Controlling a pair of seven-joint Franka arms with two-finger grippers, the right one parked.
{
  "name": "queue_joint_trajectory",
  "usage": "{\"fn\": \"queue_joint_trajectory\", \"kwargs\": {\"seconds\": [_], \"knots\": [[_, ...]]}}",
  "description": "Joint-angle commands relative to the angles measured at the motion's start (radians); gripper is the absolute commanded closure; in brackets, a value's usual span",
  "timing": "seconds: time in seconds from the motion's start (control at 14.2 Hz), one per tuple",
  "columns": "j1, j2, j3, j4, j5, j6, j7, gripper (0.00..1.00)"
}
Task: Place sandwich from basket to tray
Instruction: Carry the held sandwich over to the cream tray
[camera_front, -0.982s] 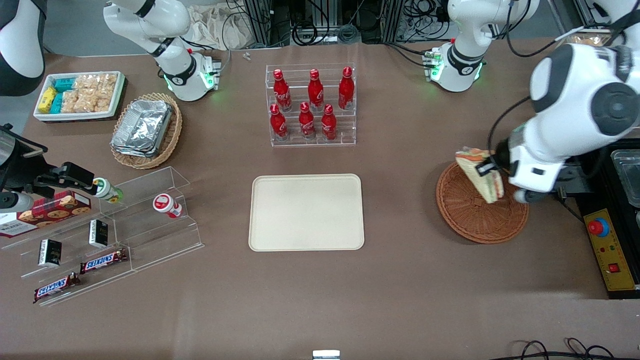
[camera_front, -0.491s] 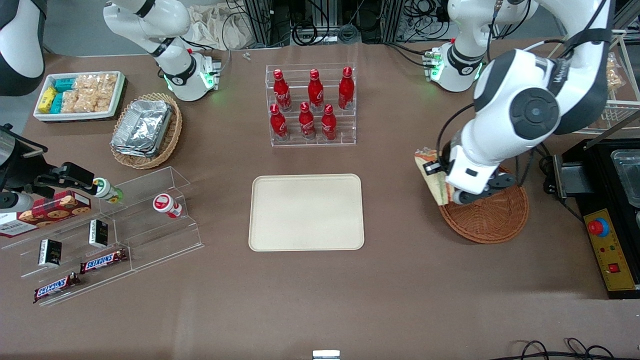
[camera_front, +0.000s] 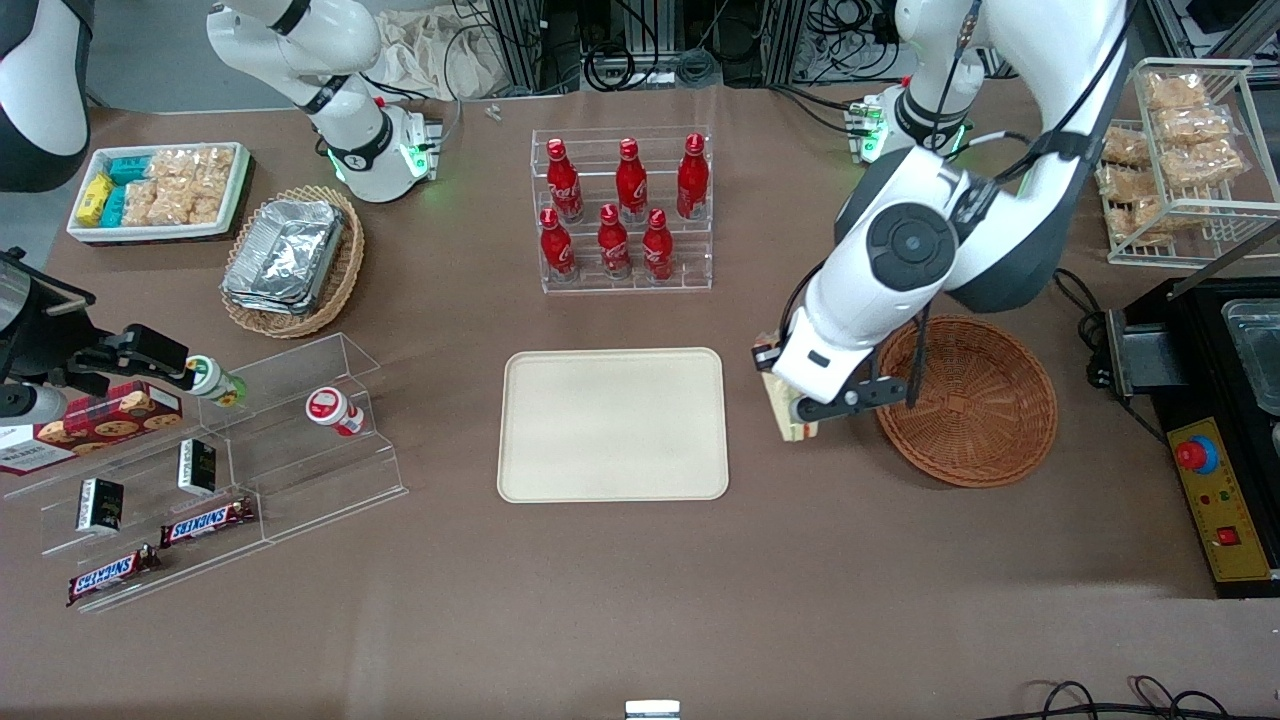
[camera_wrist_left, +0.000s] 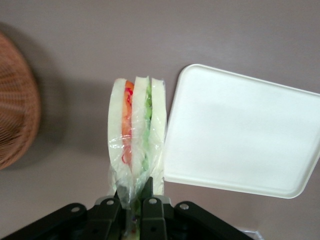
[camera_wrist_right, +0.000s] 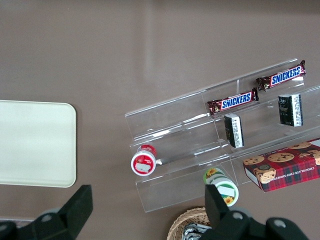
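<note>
- Sandwich (camera_wrist_left: 136, 131): wrapped in clear film, soft white bread with red and green filling; by the look of it light, squashy and easily crushed, with the film likely slippery.
- Gripper (camera_wrist_left: 134, 201) clamped on one narrow end of the wedge, fingers (camera_wrist_left: 148, 195) pinching bread and bunched film together; probably a fair place to hold, since the squeeze goes across the slices and not into the cut face.
- Worth a gentle grip only: too hard would likely dent the bread, too loose could let the film slide.
- Long axis of the sandwich (camera_front: 792, 422) in line with the gripper (camera_front: 790, 400), free end pointing away from the wrist and down toward the tabletop (camera_front: 640, 600); layers on edge, cut face toward the wrist camera.
- Position: carried in the air over bare tabletop, between the basket (camera_front: 966, 401) and the tray (camera_front: 613, 424), clear of the basket rim and just beside the tray's near edge, not yet over it.
- Basket (camera_wrist_left: 15, 105) and tray (camera_wrist_left: 240, 132) both visible from the wrist, one on each side of the hanging wedge.
- To lie flat on the tray, the wedge would probably need to tip onto a broad bread face upon release.
</note>
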Motion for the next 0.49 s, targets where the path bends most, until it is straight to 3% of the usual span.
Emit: {"fn": "queue_joint_trajectory", "kwargs": {"seconds": [0.0,0.14,0.42], "knots": [[-0.046,0.077,-0.013,0.039,0.066,0.054,-0.018,1.0],[-0.074,0.124,-0.015,0.04,0.132,0.078,-0.017,1.0],[-0.123,0.226,-0.015,0.039,0.152,0.196,-0.026,1.0]]}}
